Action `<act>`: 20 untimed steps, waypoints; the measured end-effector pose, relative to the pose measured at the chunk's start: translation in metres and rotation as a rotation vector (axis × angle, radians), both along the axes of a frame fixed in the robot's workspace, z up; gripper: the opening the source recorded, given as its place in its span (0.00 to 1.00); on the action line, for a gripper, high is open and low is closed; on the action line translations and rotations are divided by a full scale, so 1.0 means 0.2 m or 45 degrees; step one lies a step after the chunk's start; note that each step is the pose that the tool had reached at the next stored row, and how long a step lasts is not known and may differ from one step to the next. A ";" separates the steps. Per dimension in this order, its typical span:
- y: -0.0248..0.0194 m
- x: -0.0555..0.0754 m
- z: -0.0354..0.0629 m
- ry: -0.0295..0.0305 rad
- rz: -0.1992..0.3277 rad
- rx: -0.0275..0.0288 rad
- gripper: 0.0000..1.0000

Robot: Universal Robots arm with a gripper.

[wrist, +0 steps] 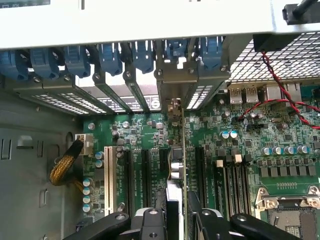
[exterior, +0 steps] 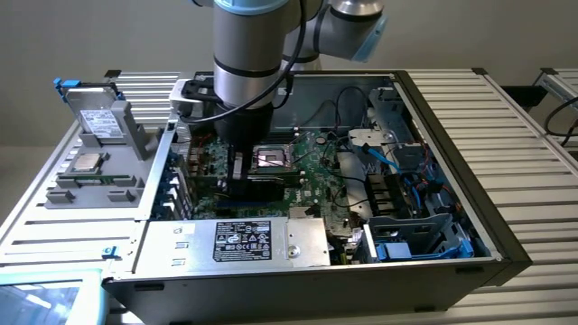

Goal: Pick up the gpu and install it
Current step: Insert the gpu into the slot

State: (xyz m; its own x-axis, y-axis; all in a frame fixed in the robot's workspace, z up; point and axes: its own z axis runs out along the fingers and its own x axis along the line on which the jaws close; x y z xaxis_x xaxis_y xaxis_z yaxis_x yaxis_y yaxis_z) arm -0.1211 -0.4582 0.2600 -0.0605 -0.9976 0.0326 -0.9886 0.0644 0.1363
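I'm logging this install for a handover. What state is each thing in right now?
computer case: open, lying on its side.
gripper: shut on the gpu.
gpu: upright on edge, over the motherboard; seating unclear.
processor chip: lying flat on the gray fixture, outside the case.

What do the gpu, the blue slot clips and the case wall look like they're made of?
gpu: edge-on, thin green circuit board, seemingly with a bare metal bracket.
Blue slot clips: likely moulded plastic, even colour, soft sheen.
Case wall: probably sheet steel, dull grey, stamped cut-outs.
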 end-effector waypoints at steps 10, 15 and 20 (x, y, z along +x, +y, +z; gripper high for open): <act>0.015 0.00 0.002 0.0001 0.053 -0.0003 0.28; 0.036 -0.01 -0.013 -0.0001 0.053 0.0008 0.28; 0.036 -0.04 -0.015 -0.0005 0.054 0.0012 0.28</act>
